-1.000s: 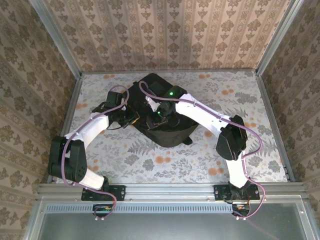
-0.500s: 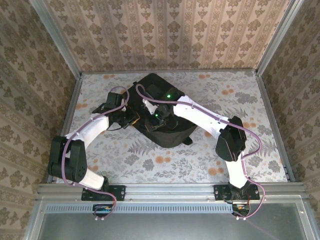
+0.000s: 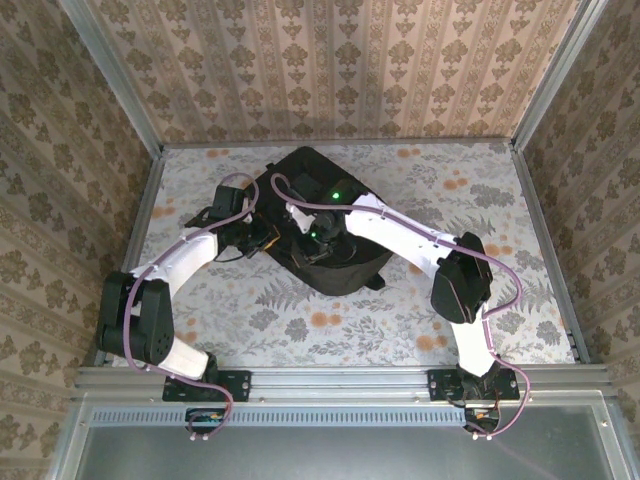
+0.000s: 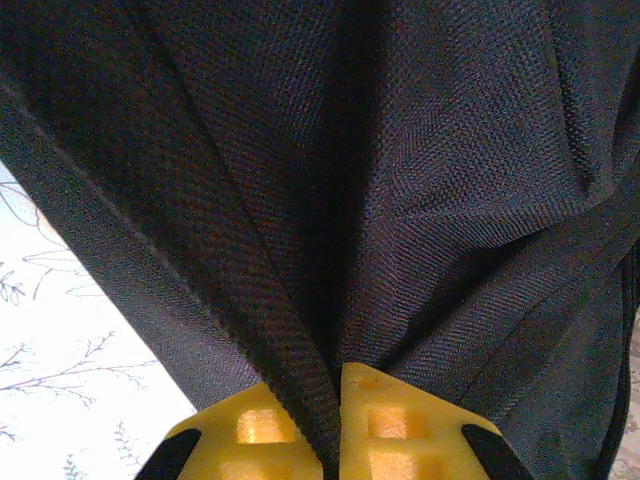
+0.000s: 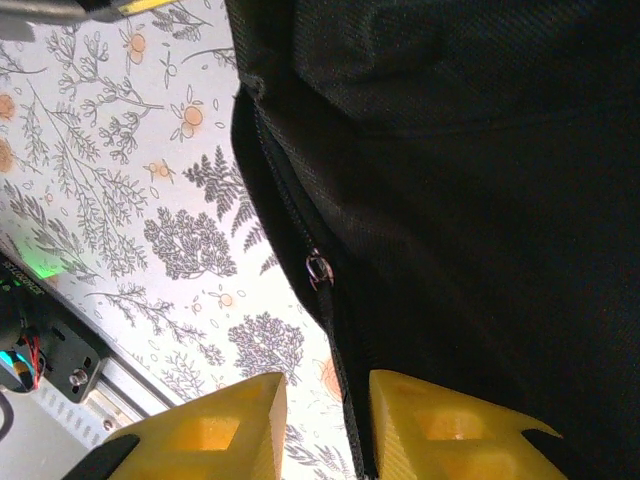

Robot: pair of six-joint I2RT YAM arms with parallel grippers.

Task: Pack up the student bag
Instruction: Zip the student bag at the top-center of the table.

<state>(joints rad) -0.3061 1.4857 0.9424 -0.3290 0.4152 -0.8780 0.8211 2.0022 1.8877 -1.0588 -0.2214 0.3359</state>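
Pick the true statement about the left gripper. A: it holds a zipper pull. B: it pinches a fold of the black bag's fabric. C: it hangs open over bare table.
B: in the left wrist view the left gripper is shut on a raised fold of fabric of the student bag.

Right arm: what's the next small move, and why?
Probably ease the right end effector forward and close on the zipper pull: it sits just ahead of the open jaws, along the seam between them, while the left end effector pinches a fold of the student bag.
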